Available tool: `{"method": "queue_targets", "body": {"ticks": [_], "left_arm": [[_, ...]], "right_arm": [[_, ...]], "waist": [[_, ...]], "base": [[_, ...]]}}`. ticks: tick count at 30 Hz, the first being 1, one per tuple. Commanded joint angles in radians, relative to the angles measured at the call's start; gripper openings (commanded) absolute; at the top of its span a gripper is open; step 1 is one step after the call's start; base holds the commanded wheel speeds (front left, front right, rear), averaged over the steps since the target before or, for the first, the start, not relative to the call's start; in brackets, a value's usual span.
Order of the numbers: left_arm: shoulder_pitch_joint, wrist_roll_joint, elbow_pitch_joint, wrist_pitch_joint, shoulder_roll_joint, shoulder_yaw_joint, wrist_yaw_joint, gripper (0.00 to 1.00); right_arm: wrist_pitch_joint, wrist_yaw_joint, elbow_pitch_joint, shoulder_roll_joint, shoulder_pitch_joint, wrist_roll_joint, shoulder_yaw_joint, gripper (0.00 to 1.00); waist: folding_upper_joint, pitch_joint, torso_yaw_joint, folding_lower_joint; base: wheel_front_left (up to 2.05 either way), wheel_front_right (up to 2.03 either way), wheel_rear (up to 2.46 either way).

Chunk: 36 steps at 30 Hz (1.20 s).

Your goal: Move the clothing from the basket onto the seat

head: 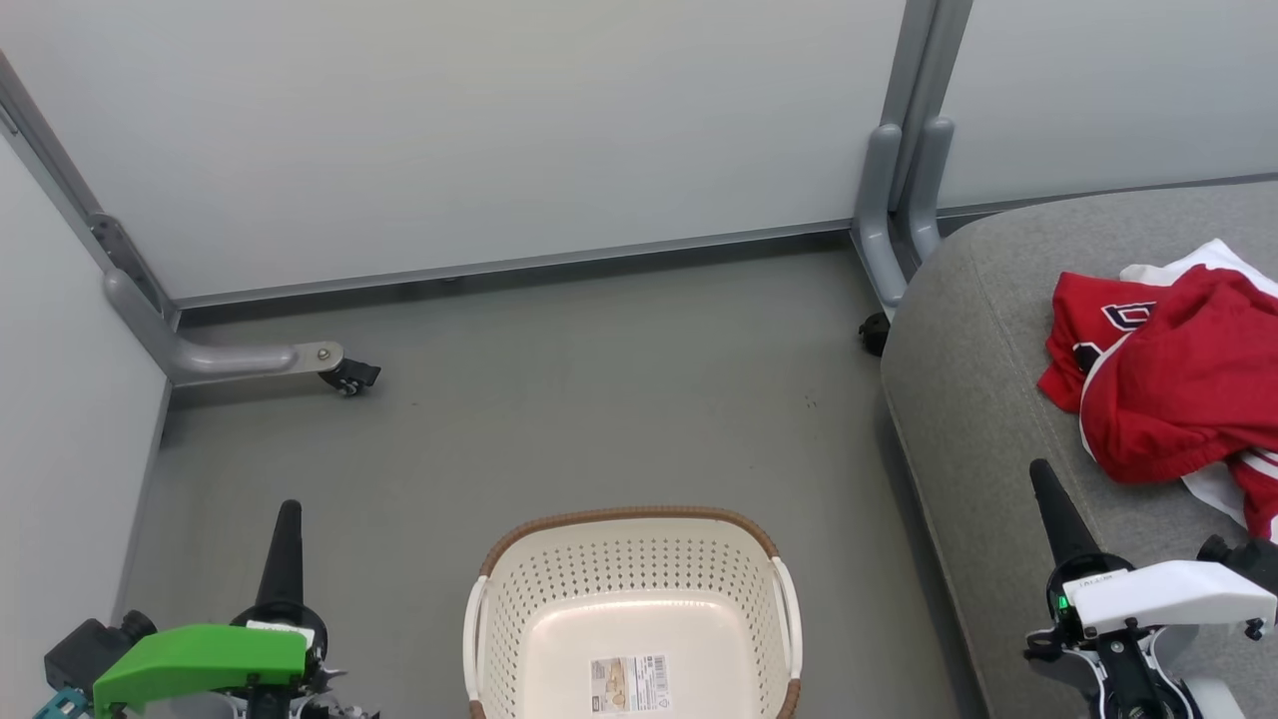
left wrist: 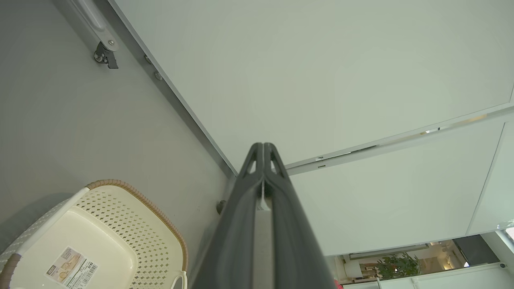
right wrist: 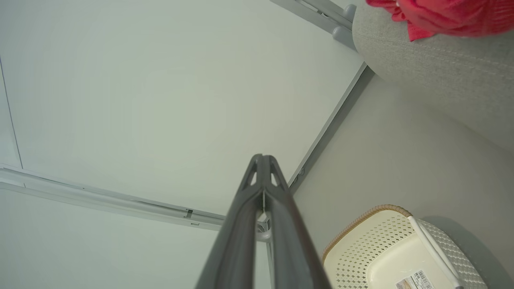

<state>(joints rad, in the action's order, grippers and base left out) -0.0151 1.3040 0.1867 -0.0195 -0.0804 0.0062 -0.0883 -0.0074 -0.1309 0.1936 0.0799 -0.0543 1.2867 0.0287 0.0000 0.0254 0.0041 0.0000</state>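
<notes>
Since the cream-white perforated plastic laundry basket [head: 619, 571] at six o'clock in the head view holds nothing but its paper label [head: 629, 684], the carrying looks finished to me. The red sports clothing with white trim [head: 1178, 394] lies in a rumpled heap at three o'clock on the large light grey upholstered seat [head: 983, 389], with black white-edged lettering peeping out at its left side. The left hand [head: 289, 511] points up at seven o'clock over the grey floor [head: 599, 379]. The right hand [head: 1041, 471] points up at four o'clock above the seat's near edge, just short of the heap and not touching it.

From the left wrist, the left hand's [left wrist: 263, 146] two dark fingers press together along a hairline seam, gripping nothing. The basket sits at eight o'clock, bare inside.

From the right wrist, the right hand [right wrist: 262, 157] is likewise closed up on nothing. The basket lies at five o'clock, and the seat is at two o'clock with the clothing lying back from its rounded edge.

I judge that nothing is left to lift. At most, the next move calls for both arms to draw clear without snagging the heap.
</notes>
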Motion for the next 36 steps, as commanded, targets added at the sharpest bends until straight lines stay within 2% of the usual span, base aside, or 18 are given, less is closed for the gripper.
{"method": "queue_targets", "body": {"ticks": [1, 36], "left_arm": [[-0.031, 0.023, -0.002, 0.006, -0.008, 0.008, -0.009, 0.0], [-0.086, 0.282, 0.046, 0.085, -0.002, 0.058, -0.038, 0.0]], "right_arm": [[0.009, 0.0, -0.001, 0.003, -0.023, 0.024, 0.007, 0.0], [0.087, 0.0, 0.042, -0.009, -0.05, 0.286, 0.052, 0.0]], "waist": [[0.0, -0.001, 0.0, 0.0], [0.0, -0.022, -0.003, 0.0]], "base": [[0.0, 0.0, 0.0], [0.0, 0.0, 0.0]]}}
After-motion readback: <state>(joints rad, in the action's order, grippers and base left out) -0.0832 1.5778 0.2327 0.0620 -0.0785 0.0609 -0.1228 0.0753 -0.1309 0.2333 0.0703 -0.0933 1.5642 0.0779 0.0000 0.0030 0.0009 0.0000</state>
